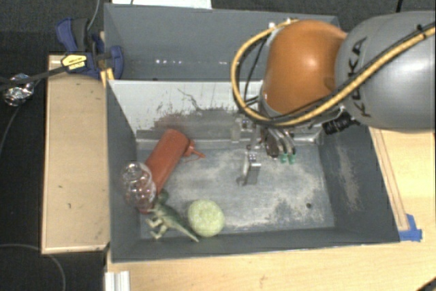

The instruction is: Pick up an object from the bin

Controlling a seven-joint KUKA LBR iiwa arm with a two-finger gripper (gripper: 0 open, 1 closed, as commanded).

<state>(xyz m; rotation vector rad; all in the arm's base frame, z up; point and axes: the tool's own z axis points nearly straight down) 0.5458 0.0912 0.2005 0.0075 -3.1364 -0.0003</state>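
Four loose things lie in the grey bin [124, 146], one of each kind. One orange-red bottle [167, 155] lies tilted at the left. One clear little bottle [138, 186] touches its lower end. One green toy dinosaur [167, 220] lies just below that end. One pale green ball [205, 217] sits below and to the right of the orange-red bottle. The arm [381, 71] hangs its jaws to the right of the orange-red bottle, apart from it, above bare bin floor. Whether the jaws are open or closed cannot be told.
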